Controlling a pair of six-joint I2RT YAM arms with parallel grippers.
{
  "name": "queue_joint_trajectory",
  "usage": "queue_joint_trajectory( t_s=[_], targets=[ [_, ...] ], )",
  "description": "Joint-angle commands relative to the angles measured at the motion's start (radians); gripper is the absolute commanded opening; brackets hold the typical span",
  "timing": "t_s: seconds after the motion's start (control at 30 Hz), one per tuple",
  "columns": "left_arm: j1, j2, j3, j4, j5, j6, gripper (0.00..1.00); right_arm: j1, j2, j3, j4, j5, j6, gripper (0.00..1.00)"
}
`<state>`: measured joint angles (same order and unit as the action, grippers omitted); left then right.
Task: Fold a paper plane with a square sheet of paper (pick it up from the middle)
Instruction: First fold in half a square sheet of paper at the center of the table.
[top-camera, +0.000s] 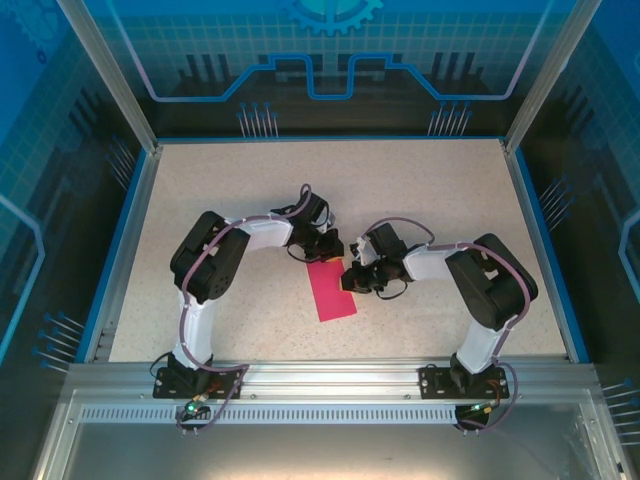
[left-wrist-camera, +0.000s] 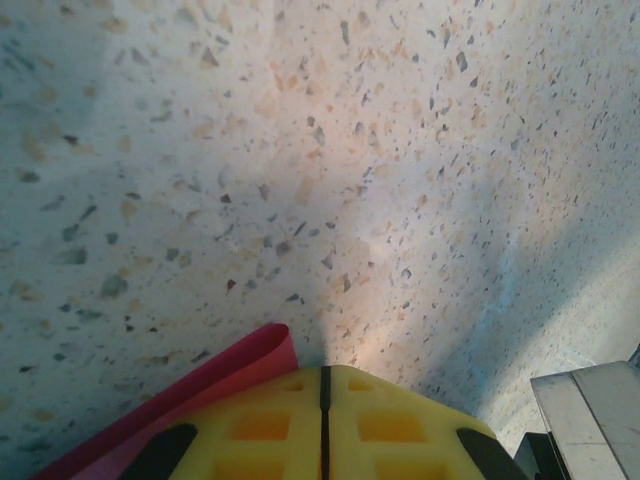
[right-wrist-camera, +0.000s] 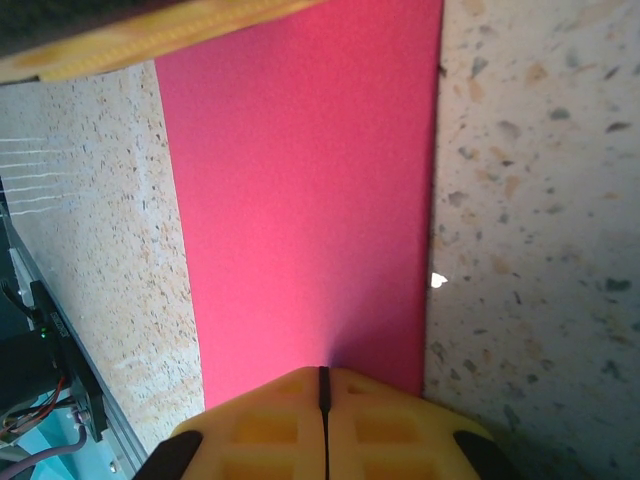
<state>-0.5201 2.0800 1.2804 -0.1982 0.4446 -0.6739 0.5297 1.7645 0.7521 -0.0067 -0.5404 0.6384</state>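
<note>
Both grippers pressed together at the pink sheet of paper (top-camera: 332, 291).
Left wrist view: its edge curls up beside the left gripper (left-wrist-camera: 323, 375). Right wrist view: it lies flat on the tabletop (right-wrist-camera: 530, 200) before the right gripper (right-wrist-camera: 322, 375).

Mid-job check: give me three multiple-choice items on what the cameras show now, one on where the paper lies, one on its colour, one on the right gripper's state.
1. Where does the sheet of paper lie?
A. Near the middle of the table, by the left gripper and right gripper
B. In the far left corner
C. On the metal rail by the arm bases

2. What colour is it?
A. Blue
B. White
C. Magenta-pink

3. The right gripper's fingers are:
A. Spread wide
B. Shut together
C. Clamped on a pen

Answers: 1 A, the top view shows it at both grippers' tips. 2 C, it is pink in every view. 3 B, the yellow fingers meet at a thin seam.
</note>
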Motion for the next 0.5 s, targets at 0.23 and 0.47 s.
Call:
queue_joint_trajectory(
  t_s=[0.23, 0.47],
  targets=[
    [0.082, 0.062, 0.012, 0.035, -0.145, 0.031, 0.06, 0.010, 0.018, -0.079, -0.217, 0.030, -0.036, 0.04],
    [0.088, 0.070, 0.028, 0.029, -0.143, 0.049, 0.05, 0.011, -0.006, -0.093, -0.224, 0.027, -0.033, 0.04]
  ],
)
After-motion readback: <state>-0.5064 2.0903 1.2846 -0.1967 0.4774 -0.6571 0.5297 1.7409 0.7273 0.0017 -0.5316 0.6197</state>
